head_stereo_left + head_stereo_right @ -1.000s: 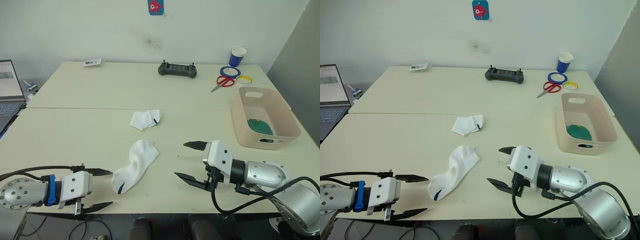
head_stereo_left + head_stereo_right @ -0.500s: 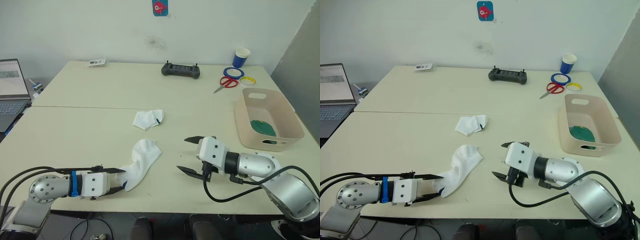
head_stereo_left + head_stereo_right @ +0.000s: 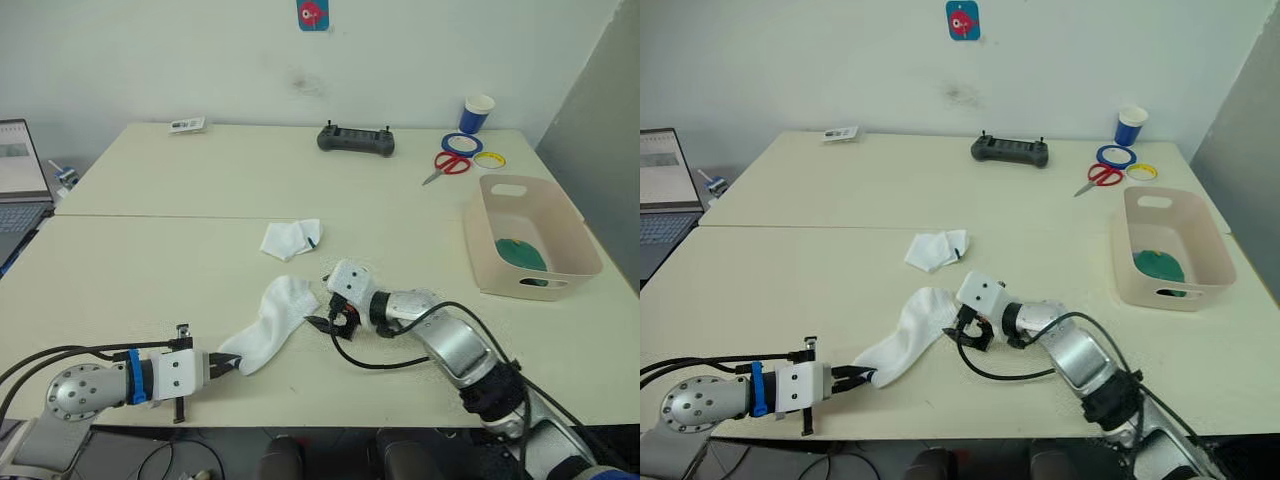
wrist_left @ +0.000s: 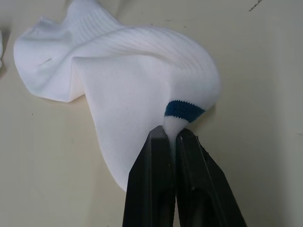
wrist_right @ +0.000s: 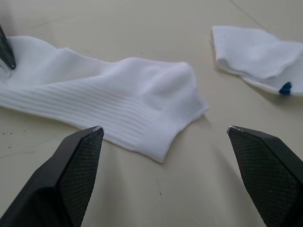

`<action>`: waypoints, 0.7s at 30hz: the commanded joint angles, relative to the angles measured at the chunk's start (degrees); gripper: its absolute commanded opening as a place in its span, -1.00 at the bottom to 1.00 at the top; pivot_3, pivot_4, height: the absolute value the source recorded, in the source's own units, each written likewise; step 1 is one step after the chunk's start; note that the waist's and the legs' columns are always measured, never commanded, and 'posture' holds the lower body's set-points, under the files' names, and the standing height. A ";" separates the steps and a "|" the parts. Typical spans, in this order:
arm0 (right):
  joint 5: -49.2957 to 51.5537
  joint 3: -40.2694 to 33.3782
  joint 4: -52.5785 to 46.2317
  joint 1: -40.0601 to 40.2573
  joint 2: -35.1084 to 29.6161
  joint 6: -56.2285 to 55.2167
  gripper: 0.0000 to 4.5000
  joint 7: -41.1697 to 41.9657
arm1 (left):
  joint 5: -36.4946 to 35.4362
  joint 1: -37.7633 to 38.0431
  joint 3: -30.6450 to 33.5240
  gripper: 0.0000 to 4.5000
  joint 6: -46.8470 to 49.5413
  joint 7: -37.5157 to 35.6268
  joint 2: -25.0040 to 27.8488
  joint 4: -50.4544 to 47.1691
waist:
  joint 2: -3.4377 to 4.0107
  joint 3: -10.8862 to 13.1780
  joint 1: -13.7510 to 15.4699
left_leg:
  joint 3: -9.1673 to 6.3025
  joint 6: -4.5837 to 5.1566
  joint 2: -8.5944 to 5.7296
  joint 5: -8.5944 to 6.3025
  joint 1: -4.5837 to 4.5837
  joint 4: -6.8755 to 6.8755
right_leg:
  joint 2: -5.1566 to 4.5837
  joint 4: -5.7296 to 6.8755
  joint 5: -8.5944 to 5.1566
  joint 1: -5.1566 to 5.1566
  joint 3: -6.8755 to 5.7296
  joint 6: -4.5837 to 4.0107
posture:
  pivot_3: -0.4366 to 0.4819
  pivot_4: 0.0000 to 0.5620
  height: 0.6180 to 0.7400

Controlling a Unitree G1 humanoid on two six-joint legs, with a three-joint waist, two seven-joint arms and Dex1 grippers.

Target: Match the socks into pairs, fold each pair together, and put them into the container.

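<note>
White knit fills the space between the two arms: the left pincer [image 4: 171, 137] is clamped on the very tip of the near sock [image 3: 268, 325], right at its small navy mark, with only a thin fold of fabric between the black fingers. The right pincer [image 3: 327, 301] is spread wide, hovering at the sock's other end, the ribbed cuff, and holds nothing. The sock lies stretched on the pale counter [image 3: 150, 260] between them. The second sock [image 3: 290, 238] sits crumpled a little farther back, apart from the first. The tub [image 3: 572, 240] stands well off to the right with something green [image 3: 520, 252] already inside. The likely risks look like these. The left hold is so shallow that a pull could slip the toe free. The right pincer, closing at this low angle, may pinch one layer of cuff only, or scrape the counter and push the sock into a bunch. If both arms pull apart, the knit may stretch and snap loose from the weaker grip. Dragging it toward its partner could also nudge that sock out of place.
</note>
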 commanded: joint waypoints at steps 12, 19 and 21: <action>-1.20 -2.10 2.67 0.27 3.88 -2.66 -0.66 0.71 | 1.62 -3.16 -0.56 -1.00 -0.36 1.85 0.63 2.42 | 0.02 0.01 -0.06 | 0.00 0.02 0.00 0.01 0.03 0.00 | 0.01 0.02 0.03 0.02 -0.01 -0.03 | -0.05 -0.47 1.00; 0.34 -5.15 -7.00 5.81 0.87 1.38 -0.99 0.92 | 2.16 -7.63 -2.27 -1.00 -2.01 2.35 -0.58 3.93 | 0.02 0.01 0.09 | -0.01 0.02 0.00 0.02 -0.04 -0.01 | 0.01 -0.01 0.02 -0.01 -0.01 -0.03 | -0.05 -0.47 1.00; 0.66 -5.94 -11.02 7.84 -0.66 3.17 -0.99 0.87 | 1.87 -9.32 -3.35 -1.00 -2.21 2.05 -1.18 3.72 | 0.01 0.01 0.10 | -0.03 0.02 -0.01 0.02 -0.09 -0.01 | 0.01 -0.04 0.02 -0.03 -0.01 -0.02 | -0.05 -0.47 1.00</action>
